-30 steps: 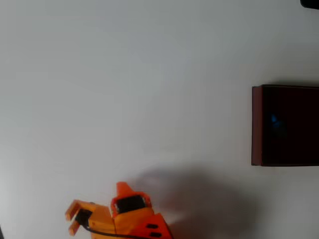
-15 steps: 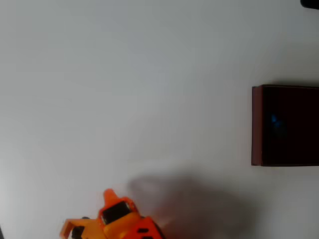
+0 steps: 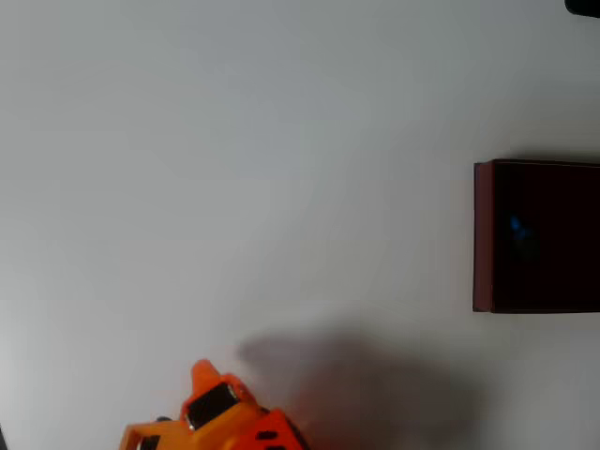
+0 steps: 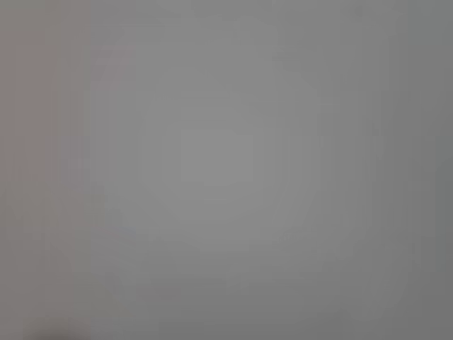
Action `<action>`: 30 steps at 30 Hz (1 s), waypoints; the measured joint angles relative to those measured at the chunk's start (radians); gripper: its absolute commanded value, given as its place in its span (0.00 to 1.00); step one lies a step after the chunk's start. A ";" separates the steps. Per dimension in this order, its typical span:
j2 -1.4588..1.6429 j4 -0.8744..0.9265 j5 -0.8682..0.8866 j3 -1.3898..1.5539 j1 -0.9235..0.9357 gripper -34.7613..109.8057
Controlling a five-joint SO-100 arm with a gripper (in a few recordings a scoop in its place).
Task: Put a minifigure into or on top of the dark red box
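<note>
At bottom-left edge of overhead view:
Fingers: one pointed orange tip visible, aimed up the frame; second finger cannot be made out.
Finger state: cannot be told, open or closed; nothing seen held between the tips.
Gripper: orange body with a black block on top, partly cropped by the lower edge; well apart from the box.
Shadow: soft grey patch on the table, just right of the gripper, reaching toward frame centre.
Table: plain white surface, bare across the middle and upper-left of the overhead view.
Dark red box: at the right edge, mid-height, cropped by the frame; maroon left wall visible, interior nearly black, open side up.
Minifigure: faint blue speck inside the box, in the upper-left part of the dark interior; body not distinguishable against the dark floor; upright or lying cannot be told.
Dark object: black corner at the top-right edge, identity unclear.
Wrist view: uniform grey blur, faintly reddish band along the left edge; no detail resolvable.
</note>
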 measured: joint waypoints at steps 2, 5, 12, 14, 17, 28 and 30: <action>0.000 0.003 -0.005 0.000 -0.006 0.24; 0.000 0.003 -0.005 0.000 -0.015 0.24; 0.000 0.003 -0.005 0.000 -0.006 0.24; 0.000 0.003 -0.005 0.000 -0.006 0.24; 0.000 0.003 -0.005 0.000 -0.006 0.24; 0.000 0.003 -0.005 0.000 -0.009 0.24; 0.000 0.003 -0.005 0.000 -0.009 0.24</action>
